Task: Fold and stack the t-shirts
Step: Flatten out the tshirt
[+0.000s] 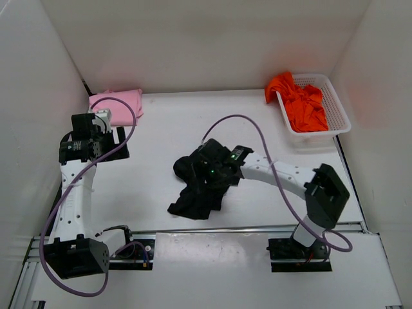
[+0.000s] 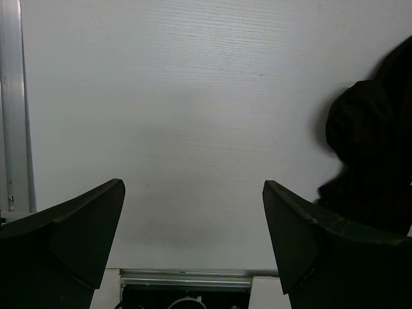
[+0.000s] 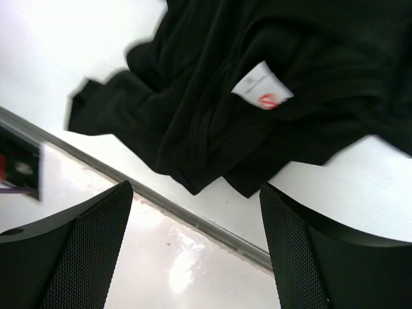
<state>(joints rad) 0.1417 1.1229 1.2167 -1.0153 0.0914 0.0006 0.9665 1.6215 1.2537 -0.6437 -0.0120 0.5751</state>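
Note:
The black t-shirt [image 1: 195,196] lies crumpled in the middle of the table. It fills the top of the right wrist view [image 3: 212,122], where a white label [image 3: 261,90] shows. My right gripper [image 1: 209,168] hovers over it, open and empty [image 3: 196,188]. The light pink t-shirt [image 1: 120,102] lies folded at the back left. My left gripper [image 1: 109,143] is just in front of it, open and empty [image 2: 193,187] above bare table, with the black shirt at its right edge [image 2: 373,141]. The orange-red t-shirt [image 1: 302,103] is bunched in the basket.
A white mesh basket [image 1: 339,109] stands at the back right. White walls enclose the table on three sides. A metal rail [image 3: 212,225] runs along the front edge, near the black shirt's hem.

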